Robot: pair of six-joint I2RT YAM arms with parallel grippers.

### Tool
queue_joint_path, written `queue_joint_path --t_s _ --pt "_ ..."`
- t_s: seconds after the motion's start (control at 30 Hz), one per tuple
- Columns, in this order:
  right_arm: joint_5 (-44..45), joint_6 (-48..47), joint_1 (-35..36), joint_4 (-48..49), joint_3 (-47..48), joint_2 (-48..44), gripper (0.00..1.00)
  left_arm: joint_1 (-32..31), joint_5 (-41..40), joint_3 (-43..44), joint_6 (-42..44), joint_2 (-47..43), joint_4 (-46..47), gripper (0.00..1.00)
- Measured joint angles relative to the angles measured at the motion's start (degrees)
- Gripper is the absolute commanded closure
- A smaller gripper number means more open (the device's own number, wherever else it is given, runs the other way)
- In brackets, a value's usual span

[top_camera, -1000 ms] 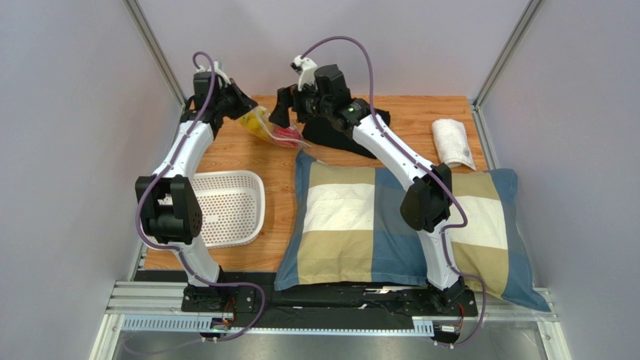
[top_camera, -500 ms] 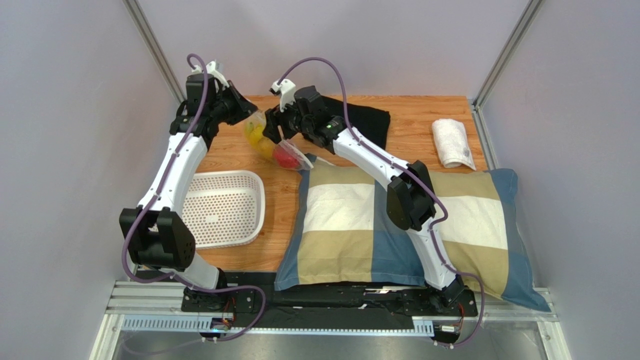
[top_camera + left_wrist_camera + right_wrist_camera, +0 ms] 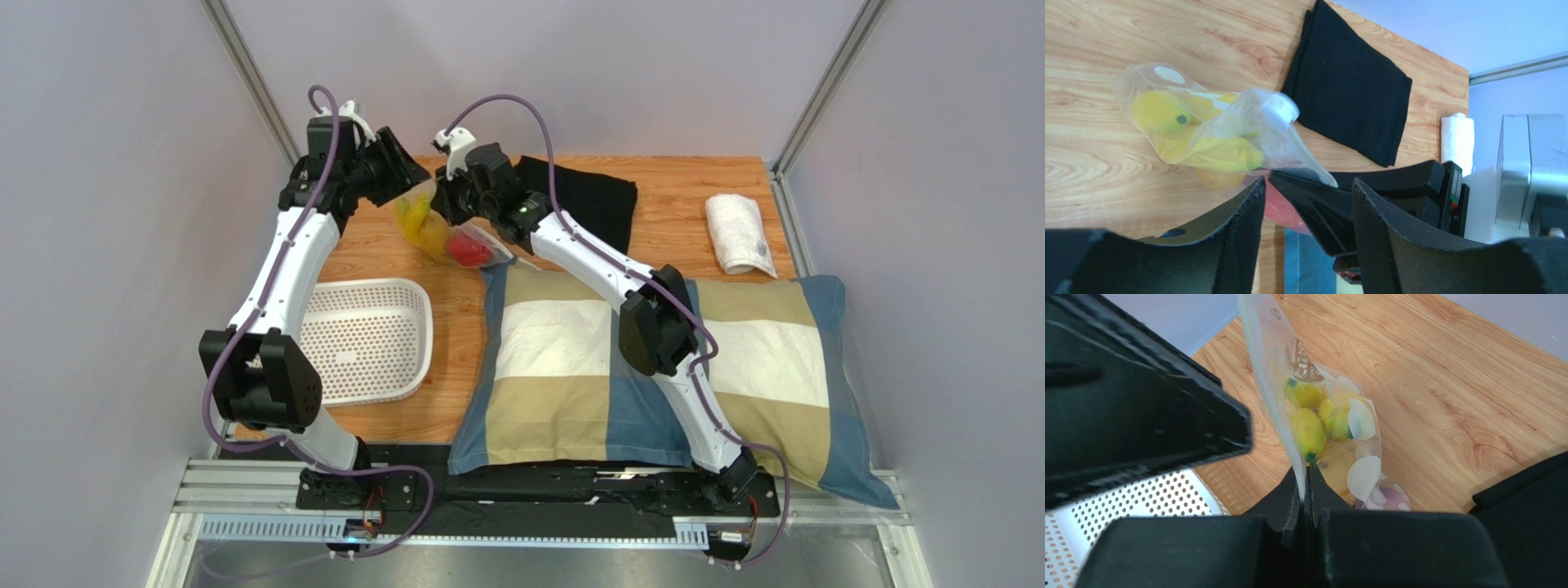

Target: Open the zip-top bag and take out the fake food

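Note:
The zip-top bag (image 3: 442, 233) hangs just above the wood table at the back, between the two grippers. Fake food shows through it: a yellow banana bunch (image 3: 1309, 432), a red piece (image 3: 464, 249) and a purplish onion (image 3: 1392, 496). My right gripper (image 3: 1308, 478) is shut on the bag's upper film edge, which runs up out of its jaws. In the left wrist view, my left gripper (image 3: 1308, 187) is open beside the bag (image 3: 1211, 122). Its jaws stand apart with the right gripper's black finger and a fold of film between them, gripping nothing.
A white perforated tray (image 3: 368, 337) sits at the near left. A checked pillow (image 3: 577, 355) covers the near right of the table. A folded black cloth (image 3: 589, 202) lies behind the right gripper, and a rolled white towel (image 3: 740, 233) lies at the far right.
My right gripper moved slightly left and down beside the bag and shut on its edge. My left gripper, shut on the bag before, has opened and let go.

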Motion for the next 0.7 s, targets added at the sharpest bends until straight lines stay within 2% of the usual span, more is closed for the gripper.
queue_joint_path --t_s 0.23,0.27,0.33,0.37,0.4,0.47,0.5,0.53,0.57,0.6,0.67,0.7 --pt "3.4 1.3 2.2 -1.1 0.2 0.0 1.0 0.0 -1.0 6.9 1.3 5.7 -5.3 0.38" --pt "3.5 1.4 2.4 -1.3 0.2 0.0 1.0 0.0 -1.2 7.3 1.6 6.3 -5.7 0.47" --pt "3.9 1.6 2.7 -1.7 0.2 0.0 0.98 0.0 -1.1 8.2 2.3 7.5 -7.0 0.59" --pt "4.1 1.7 2.8 -1.9 0.2 0.0 0.95 0.0 -1.1 8.6 2.5 8.0 -7.6 0.76" --pt "4.3 1.9 2.8 -2.0 0.2 0.0 0.94 0.0 -1.0 9.3 2.9 8.7 -8.3 0.86" --pt "4.5 2.1 2.9 -2.4 0.2 -0.1 0.84 0.0 -0.8 10.9 3.9 10.2 -9.6 0.97" --pt "4.6 2.4 2.9 -2.6 0.1 -0.1 0.77 0.0 -0.7 11.7 4.5 10.8 -10.1 1.0" --pt "4.5 2.7 2.9 -2.7 -0.1 -0.3 0.64 0.0 -0.4 12.4 5.7 11.6 -10.3 1.0" --pt "4.4 2.8 2.8 -3.0 -0.3 -0.6 0.58 0.0 0.0 12.9 6.6 12.0 -10.3 1.0" --pt "4.0 3.1 2.5 -3.2 -0.6 -1.0 0.37 0.0 1.0 13.0 8.0 12.4 -9.8 1.0" --pt "2.3 2.9 2.0 -3.3 -2.2 -2.7 0.25 0.1 3.5 13.0 11.3 12.6 -8.5 1.0" --pt "0.6 2.1 1.6 -3.4 -3.6 -4.0 0.23 0.1 5.0 13.0 13.0 12.6 -7.6 1.0"
